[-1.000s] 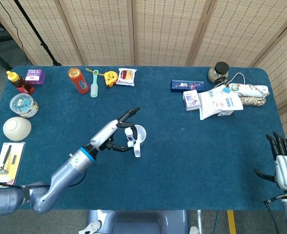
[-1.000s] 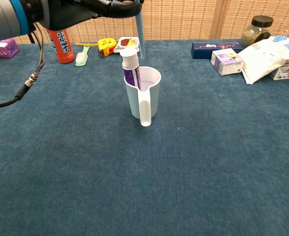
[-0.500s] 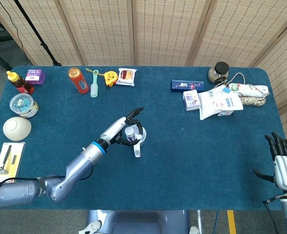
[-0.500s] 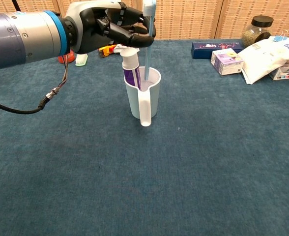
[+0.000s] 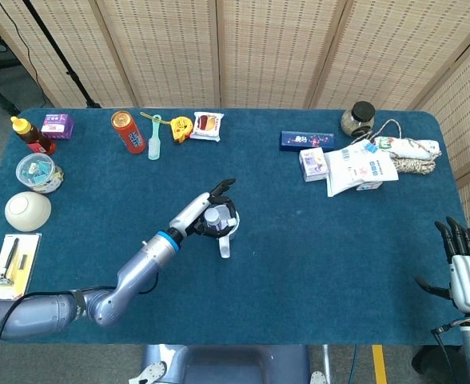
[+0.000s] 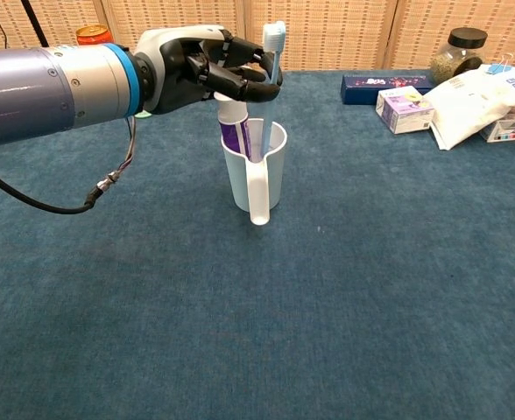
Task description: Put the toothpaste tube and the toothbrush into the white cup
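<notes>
We see that the left hand (image 6: 207, 68) has come down over the white cup (image 6: 256, 176) since a second ago, and the toothbrush (image 6: 270, 83) it pinches now stands deeper inside, beside the toothpaste tube (image 6: 232, 122), only its head above the fingers.

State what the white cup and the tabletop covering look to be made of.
White cup: probably plastic; its wall and moulded handle look smooth, thin and evenly pale, with a soft sheen. Tabletop covering: seemingly felt or short-pile carpet; deep blue, matte, with a fuzzy, mottled texture.
</notes>
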Robot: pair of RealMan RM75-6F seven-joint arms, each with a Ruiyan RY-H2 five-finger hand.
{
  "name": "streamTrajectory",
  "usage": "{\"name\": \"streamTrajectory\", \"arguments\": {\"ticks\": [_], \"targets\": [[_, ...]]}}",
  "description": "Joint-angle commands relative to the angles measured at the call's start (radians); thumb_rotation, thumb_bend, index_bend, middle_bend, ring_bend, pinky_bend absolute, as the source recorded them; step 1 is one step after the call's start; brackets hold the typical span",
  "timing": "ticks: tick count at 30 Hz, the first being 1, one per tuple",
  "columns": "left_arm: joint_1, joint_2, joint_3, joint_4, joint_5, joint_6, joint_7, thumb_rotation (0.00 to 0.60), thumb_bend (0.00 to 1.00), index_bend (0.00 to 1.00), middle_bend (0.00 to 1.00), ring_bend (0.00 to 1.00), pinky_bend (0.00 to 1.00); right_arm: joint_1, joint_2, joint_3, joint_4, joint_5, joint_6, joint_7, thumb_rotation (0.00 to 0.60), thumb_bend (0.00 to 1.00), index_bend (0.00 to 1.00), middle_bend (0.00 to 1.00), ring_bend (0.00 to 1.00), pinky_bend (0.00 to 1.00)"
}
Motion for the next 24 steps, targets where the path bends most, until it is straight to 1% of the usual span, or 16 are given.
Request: {"name": "streamTrajectory", "arguments": {"ticks": [1,3,6,9,13,15,18,20,21,22,23,24], "targets": [[0.008,0.002,-0.005,-0.004,0.017,0.001,-0.001,0.6,0.4,0.26,0.0,0.0,0.0,0.0,0.0,0.0,0.0,0.0,0.0,-0.001,0.6,0.0,0.0,0.0,0.0,0.0],[0.012,0.006,-0.005,-0.004,0.027,-0.002,0.0,0.6,0.39,0.11,0.0,0.0,0.0,0.0,0.0,0.0,-0.001,0.0,0.001,-0.002,0.6,0.0,0.0,0.0,0.0,0.0],[0.021,0.01,-0.008,-0.008,0.039,-0.003,-0.003,0.6,0.39,0.01,0.0,0.0,0.0,0.0,0.0,0.0,-0.002,0.001,0.001,-0.003,0.6,0.0,0.0,0.0,0.0,0.0],[0.036,0.022,-0.022,-0.031,0.059,0.009,-0.022,0.6,0.39,0.0,0.0,0.0,0.0,-0.001,0.0,0.0,-0.003,0.0,0.001,-0.002,0.6,0.0,0.0,0.0,0.0,0.0],[0.062,0.055,-0.035,-0.075,0.113,0.047,-0.03,0.6,0.39,0.0,0.0,0.0,0.0,-0.001,0.001,0.0,-0.004,-0.001,0.002,-0.002,0.6,0.0,0.0,0.0,0.0,0.0],[0.092,0.1,-0.046,-0.125,0.171,0.104,-0.02,0.6,0.39,0.0,0.0,0.0,0.0,-0.002,0.002,-0.001,-0.005,-0.003,0.005,-0.001,0.6,0.0,0.0,0.0,0.0,0.0],[0.124,0.156,-0.043,-0.17,0.229,0.155,0.01,0.6,0.38,0.0,0.0,0.0,0.0,-0.004,0.005,0.0,-0.008,-0.005,0.009,0.001,0.6,0.0,0.0,0.0,0.0,0.0],[0.149,0.214,-0.031,-0.201,0.267,0.19,0.064,0.6,0.38,0.0,0.0,0.0,0.0,-0.005,0.007,0.0,-0.01,-0.007,0.013,0.002,0.6,0.0,0.0,0.0,0.0,0.0],[0.166,0.259,-0.02,-0.222,0.281,0.206,0.113,0.6,0.38,0.0,0.0,0.0,0.0,-0.006,0.008,0.0,-0.013,-0.008,0.015,0.003,0.6,0.0,0.0,0.0,0.0,0.0],[0.176,0.281,-0.013,-0.232,0.286,0.215,0.141,0.6,0.37,0.0,0.0,0.0,0.0,-0.007,0.009,0.0,-0.014,-0.009,0.016,0.004,0.6,0.0,0.0,0.0,0.0,0.0],[0.199,0.328,0.006,-0.248,0.295,0.238,0.212,0.6,0.37,0.0,0.0,0.0,0.0,-0.007,0.01,-0.001,-0.016,-0.011,0.018,0.003,0.6,0.0,0.0,0.0,0.0,0.0],[0.232,0.378,0.037,-0.256,0.303,0.265,0.293,0.6,0.36,0.0,0.0,0.0,0.0,-0.008,0.011,-0.001,-0.019,-0.014,0.02,0.004,0.6,0.0,0.0,0.0,0.0,0.0]]}}
